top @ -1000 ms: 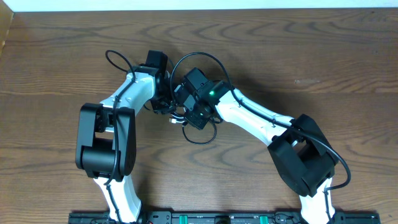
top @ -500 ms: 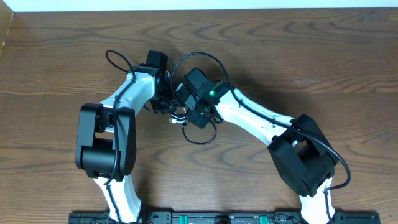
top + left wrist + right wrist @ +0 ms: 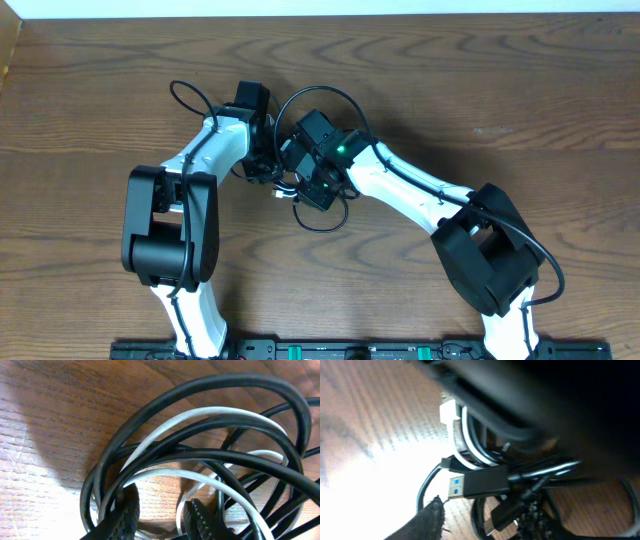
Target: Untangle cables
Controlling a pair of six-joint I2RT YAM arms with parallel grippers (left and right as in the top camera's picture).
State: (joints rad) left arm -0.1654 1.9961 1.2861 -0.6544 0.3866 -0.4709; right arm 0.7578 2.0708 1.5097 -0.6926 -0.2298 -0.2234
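Observation:
The black cable [image 3: 210, 382] and the white cable [image 3: 200, 412] lie coiled together on the wooden table. In the overhead view the tangle [image 3: 318, 216] sits between both wrists. My left gripper [image 3: 161, 522] is open, its fingers [image 3: 125, 520] standing inside the coils with bare wood between them. My right gripper [image 3: 480, 522] is open over the tangle, with a black loop and a small black plug [image 3: 502, 517] between its fingers. A black USB plug with a blue insert [image 3: 480, 485] and a white plug [image 3: 449, 411] lie just ahead. In the overhead view the left gripper [image 3: 268, 172] and right gripper [image 3: 303, 190] nearly touch.
The brown wooden table [image 3: 500, 90] stretches all round the tangle. The arm's own thick black wire loops beside the left wrist [image 3: 185, 100] and over the right wrist [image 3: 330, 95]. The arm bases stand at the front edge [image 3: 170, 250].

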